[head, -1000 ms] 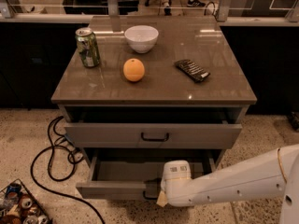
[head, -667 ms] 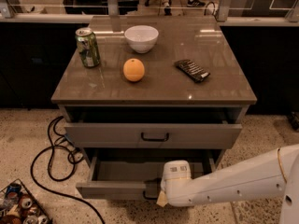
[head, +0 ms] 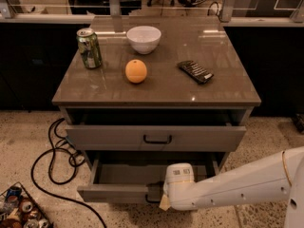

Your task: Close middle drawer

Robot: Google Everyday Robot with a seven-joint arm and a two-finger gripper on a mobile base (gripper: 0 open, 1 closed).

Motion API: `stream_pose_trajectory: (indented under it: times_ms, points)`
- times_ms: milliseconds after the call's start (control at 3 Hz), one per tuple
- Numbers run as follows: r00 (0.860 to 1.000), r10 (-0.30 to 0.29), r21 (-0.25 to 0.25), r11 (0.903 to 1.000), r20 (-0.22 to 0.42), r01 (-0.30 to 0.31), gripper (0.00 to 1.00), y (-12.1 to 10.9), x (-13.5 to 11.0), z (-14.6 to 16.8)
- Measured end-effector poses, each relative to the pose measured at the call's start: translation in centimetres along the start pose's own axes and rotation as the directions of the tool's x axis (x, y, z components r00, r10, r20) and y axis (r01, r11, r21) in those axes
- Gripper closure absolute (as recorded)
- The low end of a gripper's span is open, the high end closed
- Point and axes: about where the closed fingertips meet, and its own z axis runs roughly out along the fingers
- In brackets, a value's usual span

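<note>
The middle drawer (head: 114, 193) is the wide grey-beige drawer below the top one. It stands pulled out well beyond the cabinet front, and its inside (head: 128, 173) shows nothing in it. My gripper (head: 155, 194) is at the centre of the drawer's front, right where the handle sits, at the end of my white arm (head: 228, 189), which reaches in from the right. The handle itself is partly hidden behind the gripper and wrist.
The top drawer (head: 156, 137) with its black bar handle is pulled out slightly. On the cabinet top (head: 156, 87) are a green can (head: 89, 48), a white bowl (head: 144, 38), an orange (head: 136, 71) and a dark flat packet (head: 195, 71). A black cable (head: 52, 163) and a basket of cans (head: 19, 213) lie on the floor at left.
</note>
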Motion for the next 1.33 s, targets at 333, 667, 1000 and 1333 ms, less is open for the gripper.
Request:
stream_pose_trajectory:
  times_ms: [333,667,1000,1333]
  points:
    - [1.000,0.000,0.000,1.0000,0.000,0.000,0.85,0.00,0.00,0.00]
    - [1.000,0.000,0.000,1.0000,0.000,0.000,0.61,0.00,0.00,0.00]
    - [1.000,0.000,0.000,1.0000,0.000,0.000,0.38,0.00,0.00,0.00]
    - [1.000,0.000,0.000,1.0000,0.000,0.000,0.15,0.00,0.00,0.00]
